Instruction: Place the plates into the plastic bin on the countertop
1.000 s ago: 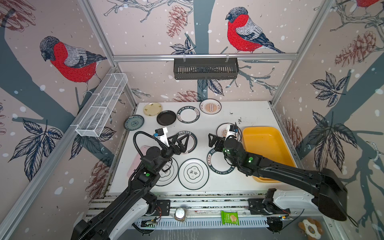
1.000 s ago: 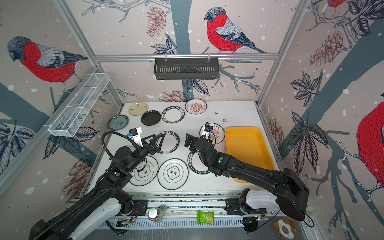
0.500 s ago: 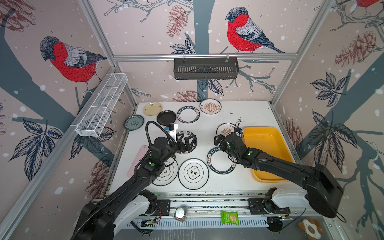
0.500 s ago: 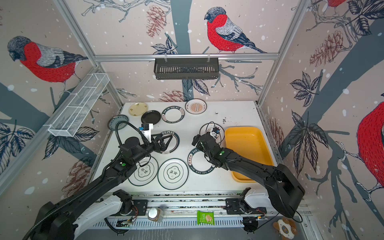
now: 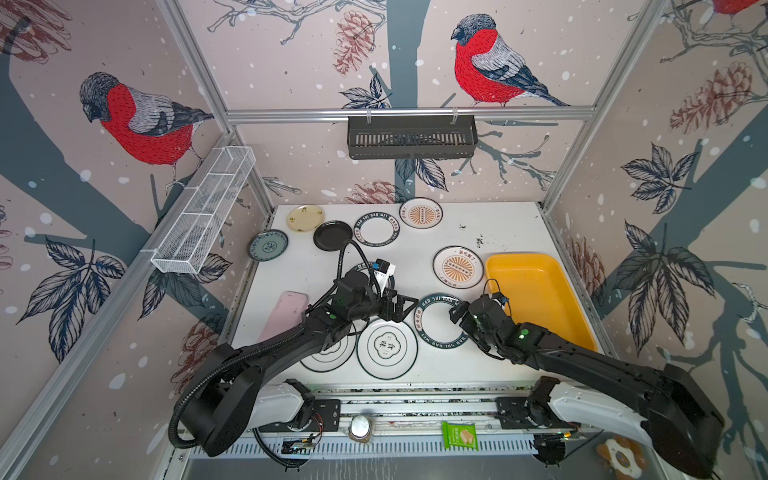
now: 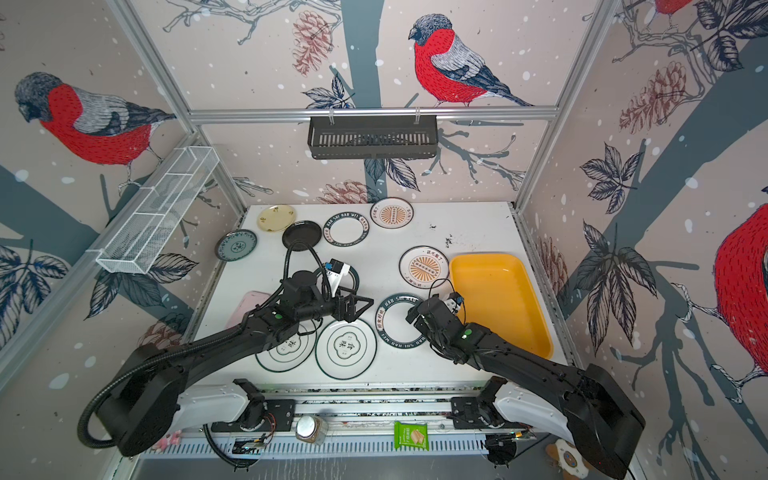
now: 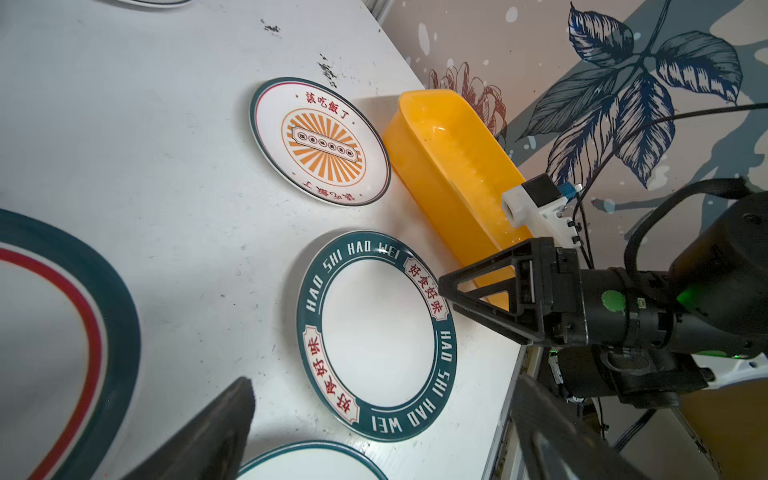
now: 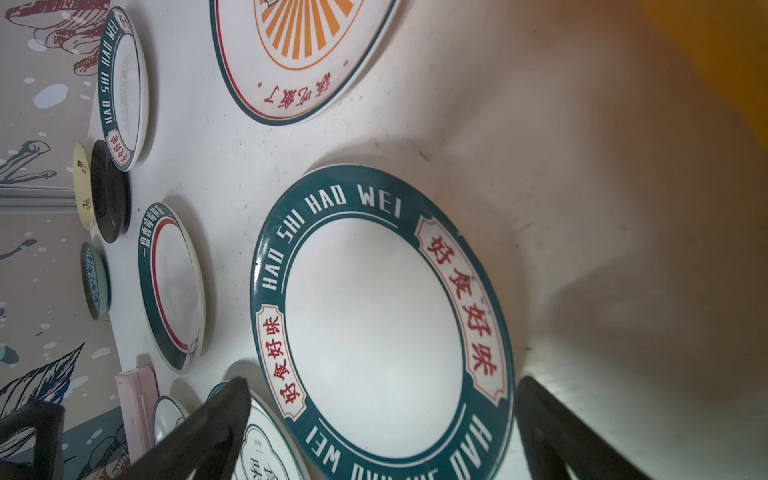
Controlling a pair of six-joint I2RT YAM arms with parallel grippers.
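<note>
The white countertop point(image 5: 415, 266) carries everything. The yellow plastic bin point(image 5: 536, 291) sits just beside the right claw point(image 8: 382, 381), on its side away from the left claw point(image 7: 382, 380). Between both claws, each spread wide and holding nothing, lies a plate point(image 5: 436, 322) rimmed "HAO SHI HAO WEI" and "好食好味". Past the right claw's tips, the sunburst plate point(image 5: 458, 267) reads "該吃飯了".

Both top views are bright, evenly lit and sharp across the bench point(image 5: 498, 232). The wide lens splays the frame rails point(image 5: 390, 112) outward toward the edges. Seen from its wrist, the right pincer point(image 8: 384, 382) has dark, out-of-focus fingers point(image 8: 208, 436). A broad dim shadow lies beside it, and the plastic bin point(image 8: 727, 41) beyond is an orange blur. Ahead of the left pincer point(image 7: 382, 386), small glare spots glint on the bin's wall.
</note>
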